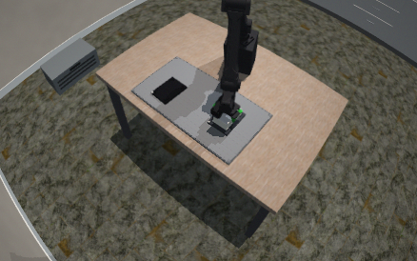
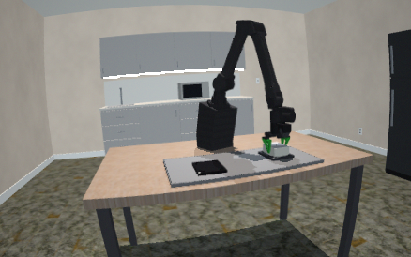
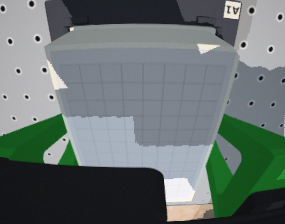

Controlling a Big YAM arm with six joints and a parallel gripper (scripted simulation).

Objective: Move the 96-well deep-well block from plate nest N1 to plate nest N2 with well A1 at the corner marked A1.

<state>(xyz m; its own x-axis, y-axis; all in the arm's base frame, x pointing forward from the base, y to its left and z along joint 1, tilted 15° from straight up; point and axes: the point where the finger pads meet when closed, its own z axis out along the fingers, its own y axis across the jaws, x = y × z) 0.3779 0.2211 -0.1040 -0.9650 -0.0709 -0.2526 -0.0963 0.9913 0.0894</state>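
The gripper is clamped on the deep-well block, its green fingers pressed against the block's two opposite sides. The block hangs directly below the wrist, over the dark plate nest N2 — whether its base touches the nest cannot be told. Beyond the block's far edge, the nest's A1 label shows at one corner. The other nest, N1, lies well apart from the gripper on the same grey perforated mat, on the wooden table.
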